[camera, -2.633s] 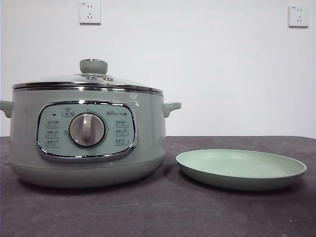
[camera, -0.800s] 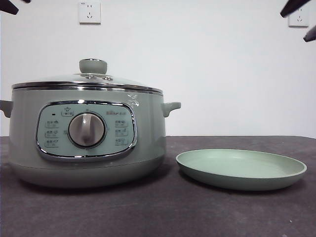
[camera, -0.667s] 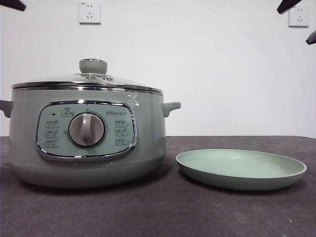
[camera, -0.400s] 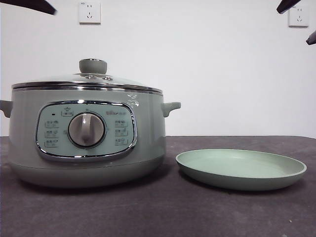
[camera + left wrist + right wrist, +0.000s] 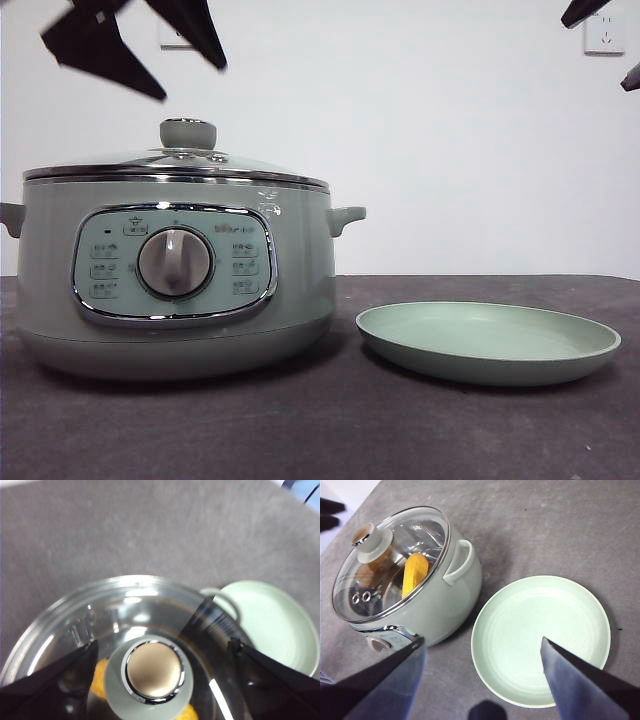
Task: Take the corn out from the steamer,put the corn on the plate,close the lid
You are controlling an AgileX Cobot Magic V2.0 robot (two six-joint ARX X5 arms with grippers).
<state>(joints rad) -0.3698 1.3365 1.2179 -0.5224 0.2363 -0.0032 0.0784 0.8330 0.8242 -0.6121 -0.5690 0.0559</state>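
Steamer at 9 o'clock on the table, dial facing front, lid seated on its rim, knob upright at centre. Plate at 3 o'clock of the steamer, just beside it, not touching, bare. Corn inside the steamer, seen through the glass in the right wrist view, lying near the wall on the plate side; in the left wrist view only yellow-orange patches showing under the glass beside the knob.

Left gripper hanging above the lid, at 11 o'clock of the knob in the front view, clear of it; jaws spread wide to either side of the knob, gripping nothing. Right gripper high over the plate, jaws wide apart, empty; in the front view only black tips at the 1 o'clock corner.
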